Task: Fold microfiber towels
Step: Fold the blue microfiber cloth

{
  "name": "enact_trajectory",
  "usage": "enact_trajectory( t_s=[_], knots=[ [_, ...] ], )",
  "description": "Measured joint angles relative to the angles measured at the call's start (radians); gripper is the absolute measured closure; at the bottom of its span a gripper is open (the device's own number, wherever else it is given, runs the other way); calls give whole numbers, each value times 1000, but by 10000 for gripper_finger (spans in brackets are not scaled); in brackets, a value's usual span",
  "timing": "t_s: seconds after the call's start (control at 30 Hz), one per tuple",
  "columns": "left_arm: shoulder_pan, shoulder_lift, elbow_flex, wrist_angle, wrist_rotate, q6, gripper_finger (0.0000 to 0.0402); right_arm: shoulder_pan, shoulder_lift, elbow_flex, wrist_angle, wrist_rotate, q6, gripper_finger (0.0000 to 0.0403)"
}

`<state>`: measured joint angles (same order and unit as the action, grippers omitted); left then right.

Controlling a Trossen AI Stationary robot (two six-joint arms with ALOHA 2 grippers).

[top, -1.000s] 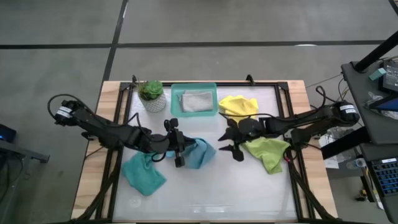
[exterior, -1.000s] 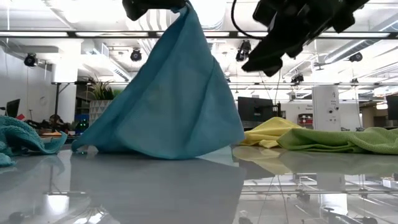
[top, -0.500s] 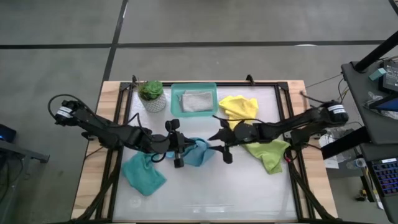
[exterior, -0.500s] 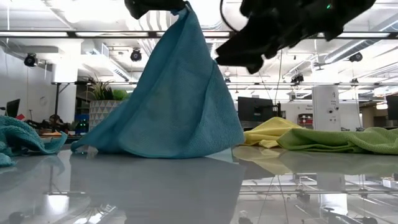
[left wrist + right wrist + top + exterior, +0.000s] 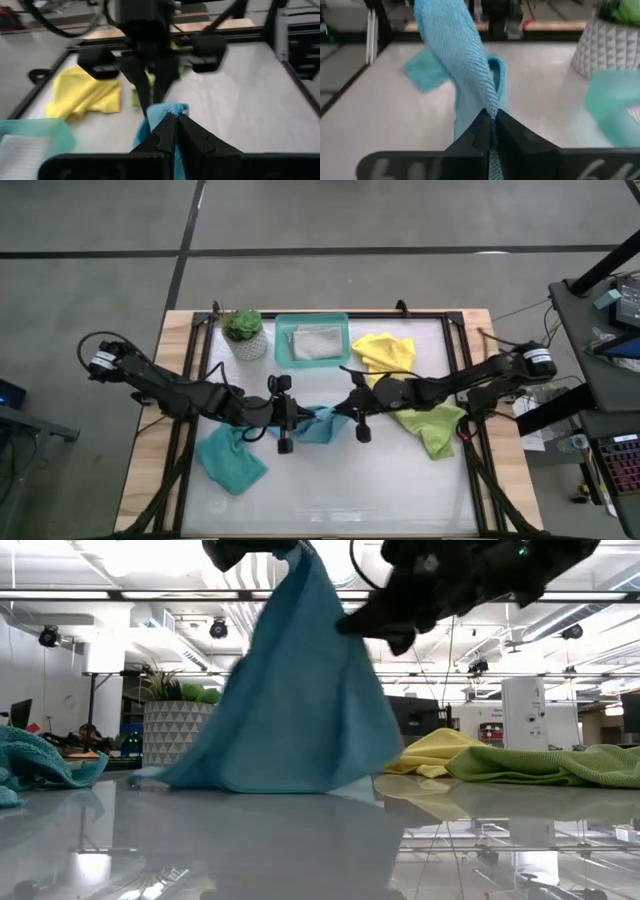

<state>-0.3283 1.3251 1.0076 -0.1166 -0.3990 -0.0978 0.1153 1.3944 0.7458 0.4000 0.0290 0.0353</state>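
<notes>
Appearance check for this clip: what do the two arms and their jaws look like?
Both arms are black, slim and jointed, with a white label band near each base. A black cable loops beside the left arm's base. The left gripper and right gripper are black too, each with two tapered wedge-shaped fingers on a crossbar.

An open lab: ceiling track lights [image 5: 218, 628], monitors [image 5: 412, 716] behind.

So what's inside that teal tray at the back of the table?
The teal tray holds one light grey towel, loosely folded. Whether anything lies beneath that towel cannot be seen.
</notes>
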Motion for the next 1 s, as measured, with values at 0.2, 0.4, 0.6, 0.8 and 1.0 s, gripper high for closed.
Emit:
enact_trajectory(
  t_s=[0.2, 0.4, 0.6, 0.8, 1.0],
  knots=[
    [0, 1, -1, -69, 119, -1, 402, 69, -105, -32, -180, -2, 26, 394],
    [-1, 1, -5, -85, 131, -27, 402, 116, -169, -57, -203, 32, 49, 394],
    [-2, 1, -27, -84, 133, -42, 397, 120, -197, -48, -219, 79, -2, 394],
    [-3, 1, -53, -91, 147, -55, 346, 120, -207, -4, -237, 127, -84, 394],
    [-2, 1, -53, -85, 92, -51, 295, 118, -204, 49, -269, 160, -115, 394]
  ],
)
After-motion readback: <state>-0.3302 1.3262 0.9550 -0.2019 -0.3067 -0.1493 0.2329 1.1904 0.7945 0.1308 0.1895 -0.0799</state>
